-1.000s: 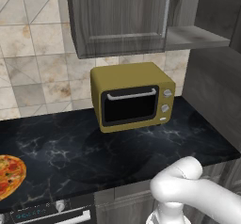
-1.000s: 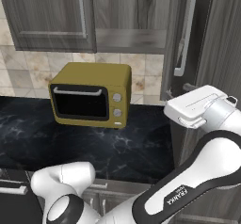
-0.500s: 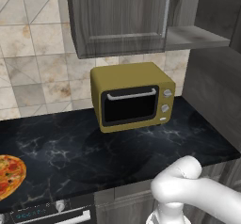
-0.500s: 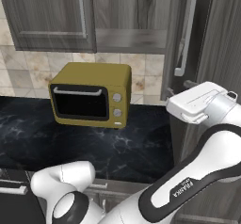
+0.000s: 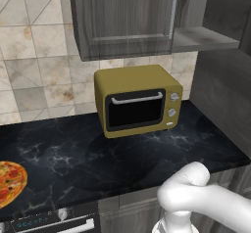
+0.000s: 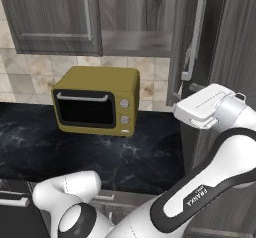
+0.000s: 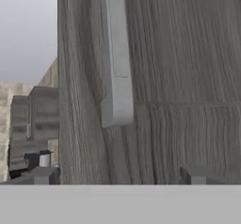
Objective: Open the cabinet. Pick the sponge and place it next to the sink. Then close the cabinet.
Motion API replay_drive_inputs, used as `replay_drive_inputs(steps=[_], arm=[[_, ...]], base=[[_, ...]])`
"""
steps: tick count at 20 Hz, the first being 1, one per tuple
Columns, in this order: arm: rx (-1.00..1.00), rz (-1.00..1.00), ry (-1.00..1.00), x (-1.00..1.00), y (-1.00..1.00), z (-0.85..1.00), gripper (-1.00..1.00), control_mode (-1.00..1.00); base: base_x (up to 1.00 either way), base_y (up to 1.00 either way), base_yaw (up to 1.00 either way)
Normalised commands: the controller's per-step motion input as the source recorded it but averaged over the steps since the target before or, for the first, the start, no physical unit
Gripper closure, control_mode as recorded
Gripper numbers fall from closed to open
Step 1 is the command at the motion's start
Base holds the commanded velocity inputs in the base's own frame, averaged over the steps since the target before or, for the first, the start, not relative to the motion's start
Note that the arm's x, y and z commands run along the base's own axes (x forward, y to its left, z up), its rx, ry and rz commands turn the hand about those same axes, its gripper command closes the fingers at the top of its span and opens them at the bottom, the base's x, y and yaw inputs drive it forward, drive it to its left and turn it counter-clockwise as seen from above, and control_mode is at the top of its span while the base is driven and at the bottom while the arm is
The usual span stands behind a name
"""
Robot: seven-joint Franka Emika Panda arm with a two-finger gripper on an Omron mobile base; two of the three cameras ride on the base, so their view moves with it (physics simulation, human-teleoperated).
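Gripper: I see it released, jaws wide, just short of handle.
Cabinet: above microwave; right door swung open, shelf showing.
Counter: pizza near left.

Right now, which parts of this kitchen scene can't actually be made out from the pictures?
- The cabinet's inside: in the right base view the top edge cuts it off above the grey shelf, so no sponge can be confirmed.
- The silver handle: in the hand view its upper end runs past the top edge.
- The pizza: the left base view's left edge crops it.
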Motion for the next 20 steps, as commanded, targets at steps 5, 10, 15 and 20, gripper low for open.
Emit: replay_drive_inputs(steps=[5, 10, 15, 20], arm=[[-0.03, 0.1, 0.0, 0.23, 0.32, 0.02, -1.0, -1.0], [-0.07, 0.01, 0.0, 0.25, 0.29, 0.07, -1.0, -1.0], [-0.09, -0.12, 0.0, 0.29, 0.24, 0.0, -1.0, -1.0], [-0.06, -0.27, 0.0, 0.22, 0.3, 0.0, -1.0, -1.0]], base=[[0.0, 0.0, 0.0], [0.0, 0.0, 0.0], [0.0, 0.0, 0.0], [0.0, 0.0, 0.0]])
